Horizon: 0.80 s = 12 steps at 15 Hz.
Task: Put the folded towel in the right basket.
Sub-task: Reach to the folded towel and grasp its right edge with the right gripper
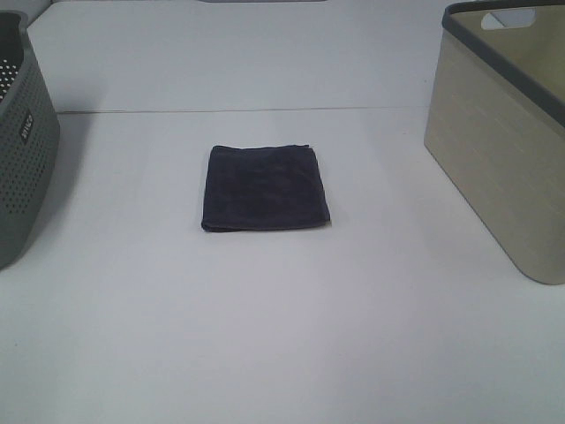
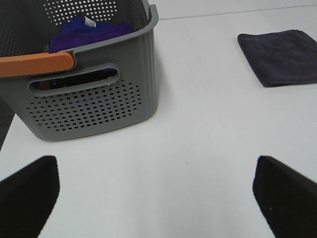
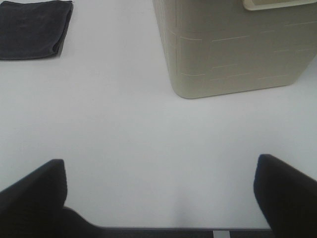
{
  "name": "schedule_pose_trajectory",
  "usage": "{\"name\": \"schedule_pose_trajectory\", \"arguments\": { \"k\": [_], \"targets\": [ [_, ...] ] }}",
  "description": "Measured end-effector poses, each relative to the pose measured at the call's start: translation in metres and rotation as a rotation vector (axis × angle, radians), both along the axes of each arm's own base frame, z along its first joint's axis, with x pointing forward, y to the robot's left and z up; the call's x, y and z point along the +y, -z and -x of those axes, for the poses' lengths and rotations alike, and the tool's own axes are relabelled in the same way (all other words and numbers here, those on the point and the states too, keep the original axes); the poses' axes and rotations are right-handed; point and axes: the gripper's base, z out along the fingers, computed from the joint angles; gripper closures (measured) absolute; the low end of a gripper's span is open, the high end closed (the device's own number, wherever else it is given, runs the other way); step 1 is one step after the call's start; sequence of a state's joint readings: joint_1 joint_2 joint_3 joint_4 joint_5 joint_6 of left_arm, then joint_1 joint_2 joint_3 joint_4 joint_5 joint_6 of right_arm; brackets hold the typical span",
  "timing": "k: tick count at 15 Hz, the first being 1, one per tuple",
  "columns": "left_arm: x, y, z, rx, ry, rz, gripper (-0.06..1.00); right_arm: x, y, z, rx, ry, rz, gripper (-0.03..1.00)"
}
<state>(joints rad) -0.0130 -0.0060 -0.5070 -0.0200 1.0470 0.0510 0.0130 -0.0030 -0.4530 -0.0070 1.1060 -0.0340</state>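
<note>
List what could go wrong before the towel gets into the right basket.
1. The folded towel lies flat on the table; the open right pincer might catch only its top layer and unfold it.
2. The right basket has tall walls, so a low carry could snag the towel on its rim.
3. The grey basket on the left, holding purple cloth, could be mistaken for the target.

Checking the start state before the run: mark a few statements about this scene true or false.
1. The folded towel lies flat on the table between the left basket and the right basket. True.
2. The folded towel is already inside the right basket. False: it lies on the table.
3. The left basket holds purple cloth. True.
4. The left gripper is shut on the folded towel. False: it is open, apart from it.
5. The right gripper is open. True.
</note>
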Motion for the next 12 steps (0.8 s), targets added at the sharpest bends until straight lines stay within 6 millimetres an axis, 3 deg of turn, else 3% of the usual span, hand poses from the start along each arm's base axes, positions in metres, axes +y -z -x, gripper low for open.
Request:
{"name": "schedule_pose_trajectory", "arguments": {
  "k": [12],
  "targets": [
    [0.0,0.0,0.0,0.0,0.0,0.0,-0.05,0.0001,0.0,0.0,0.0,-0.001,-0.001,-0.02]
  ]
}}
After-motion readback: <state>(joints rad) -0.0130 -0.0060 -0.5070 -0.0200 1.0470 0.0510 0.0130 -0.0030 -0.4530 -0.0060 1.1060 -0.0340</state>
